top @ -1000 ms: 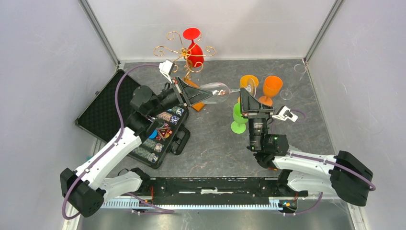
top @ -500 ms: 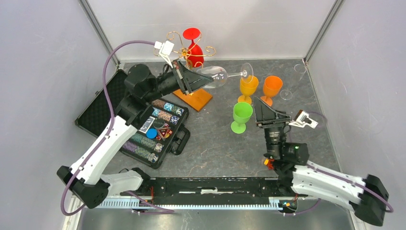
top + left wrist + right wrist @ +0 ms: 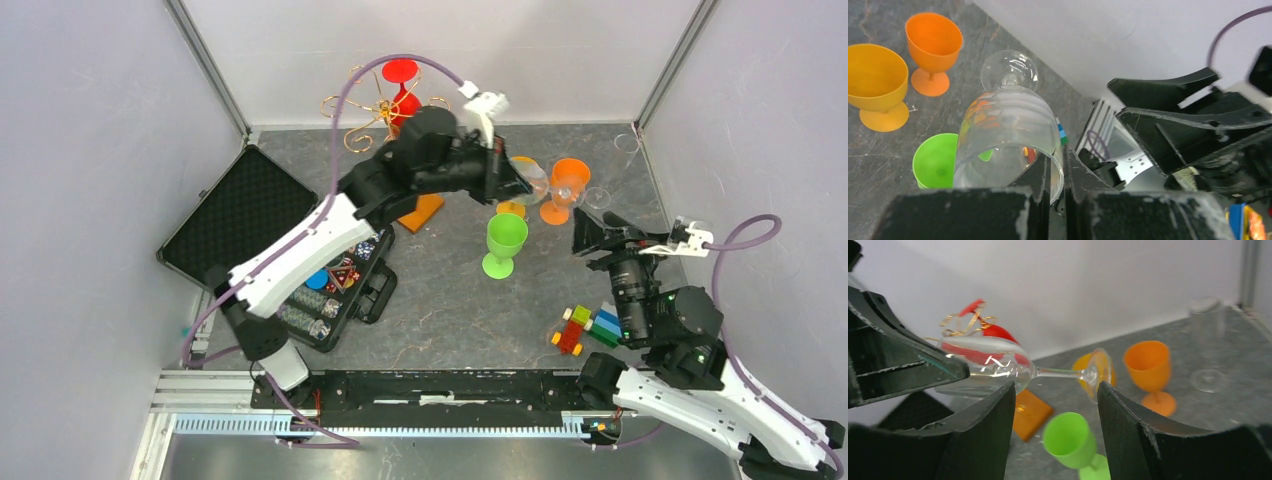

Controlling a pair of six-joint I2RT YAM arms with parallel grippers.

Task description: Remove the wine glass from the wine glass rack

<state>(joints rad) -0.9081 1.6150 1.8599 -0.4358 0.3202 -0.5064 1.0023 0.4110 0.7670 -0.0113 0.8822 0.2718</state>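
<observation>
A clear wine glass hangs sideways in the air over the goblets, its foot pointing right. My left gripper is shut on its rim, one finger inside the bowl and one outside. The gold wine glass rack stands at the back left on its orange wooden base, with a red wine glass still hanging on it. My right gripper is open and empty, high at the middle right, apart from the held glass.
A green goblet, a yellow goblet and an orange goblet stand under and beside the held glass. Clear glassware sits in the back right corner. Toy bricks lie near my right arm. An open black chip case lies left.
My left arm swung right, carrying the clear glass from beside the rack to above the goblets. My right gripper let go, opened, and drew back to the middle right.
</observation>
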